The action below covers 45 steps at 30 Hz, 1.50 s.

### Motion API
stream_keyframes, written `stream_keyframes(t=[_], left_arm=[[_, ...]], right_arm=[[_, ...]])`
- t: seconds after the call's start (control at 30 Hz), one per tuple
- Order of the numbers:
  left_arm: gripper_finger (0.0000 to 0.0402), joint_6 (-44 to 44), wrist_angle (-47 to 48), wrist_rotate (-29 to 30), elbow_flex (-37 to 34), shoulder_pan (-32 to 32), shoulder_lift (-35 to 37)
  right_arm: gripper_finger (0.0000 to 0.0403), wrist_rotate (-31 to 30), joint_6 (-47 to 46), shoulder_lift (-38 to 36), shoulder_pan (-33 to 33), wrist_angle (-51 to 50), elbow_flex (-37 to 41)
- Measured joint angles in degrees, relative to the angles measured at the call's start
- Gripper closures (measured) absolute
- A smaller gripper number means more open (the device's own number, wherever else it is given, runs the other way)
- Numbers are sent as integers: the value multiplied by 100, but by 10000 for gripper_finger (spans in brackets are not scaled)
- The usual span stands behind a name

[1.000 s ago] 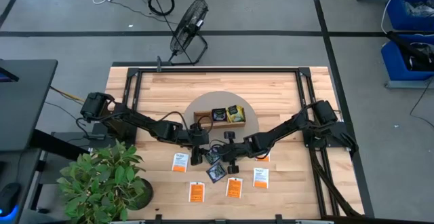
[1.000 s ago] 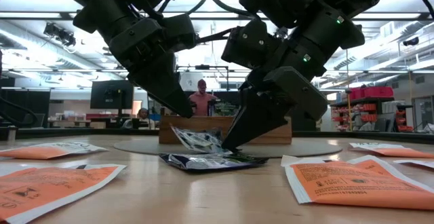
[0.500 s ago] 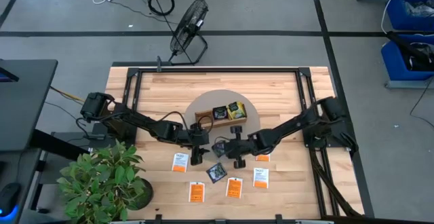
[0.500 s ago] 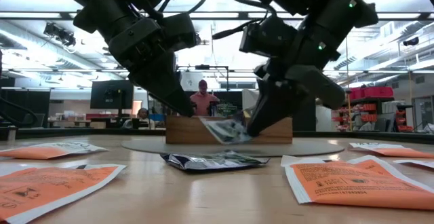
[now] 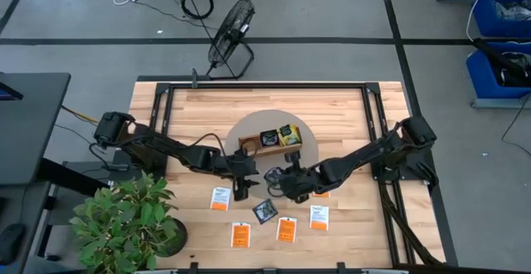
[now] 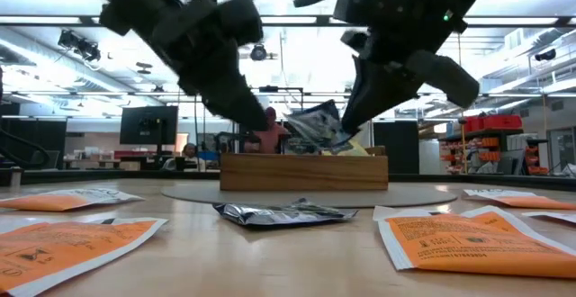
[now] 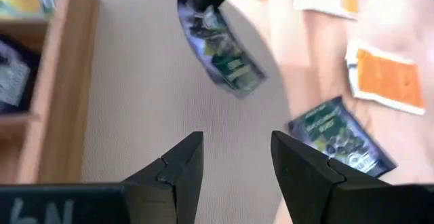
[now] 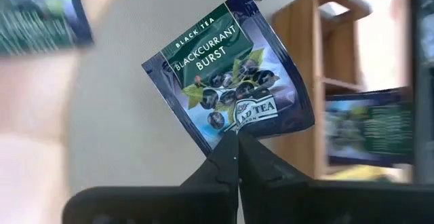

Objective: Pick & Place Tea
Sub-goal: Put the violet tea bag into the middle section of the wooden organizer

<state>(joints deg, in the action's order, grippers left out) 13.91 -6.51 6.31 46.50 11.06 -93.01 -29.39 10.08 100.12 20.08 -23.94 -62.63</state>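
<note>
The dark blue tea packet (image 8: 227,91) has come up off the table: a second ago it drooped just above the second dark packet (image 5: 264,211), and now it hangs well clear of the wood, level with the top of the wooden tray (image 6: 304,171) in the middle of the low view. To my eye the pick is done and the carry to the tray has begun; the drop into a compartment is still to come.

The right gripper (image 8: 236,142) has its fingers pinched tight on one corner of that packet, which dangles at a tilt, label readable. In the high view it sits just below the tray, centre of the frame.

The left gripper (image 7: 234,157) hovers close by, to the left of the packet in the high view, fingers parted about halfway and nothing between them.

The other dark packet lies flat in the lower middle of the high view, with the orange packets (image 5: 286,228) around it.
</note>
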Motion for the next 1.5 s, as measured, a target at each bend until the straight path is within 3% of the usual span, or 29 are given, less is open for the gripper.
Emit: stream_keyframes(t=[0.23,0.47,1.07,1.23,1.5], left_arm=[[223,-124,-677,-2,2,-104,440],[223,727,-1463,2,2,-474,483],[226,592,-1566,-217,2,-661,483],[268,443,-1578,-216,2,-661,483],[387,43,-1568,-219,2,-629,483]], right_arm=[[403,-1028,1298,2,287,-455,-229],[403,-1878,1866,-2,380,-436,-432],[403,-1969,2344,-2,378,-136,-629],[403,-1986,2346,-2,373,-129,-629],[403,-2113,2359,-2,373,-13,-629]])
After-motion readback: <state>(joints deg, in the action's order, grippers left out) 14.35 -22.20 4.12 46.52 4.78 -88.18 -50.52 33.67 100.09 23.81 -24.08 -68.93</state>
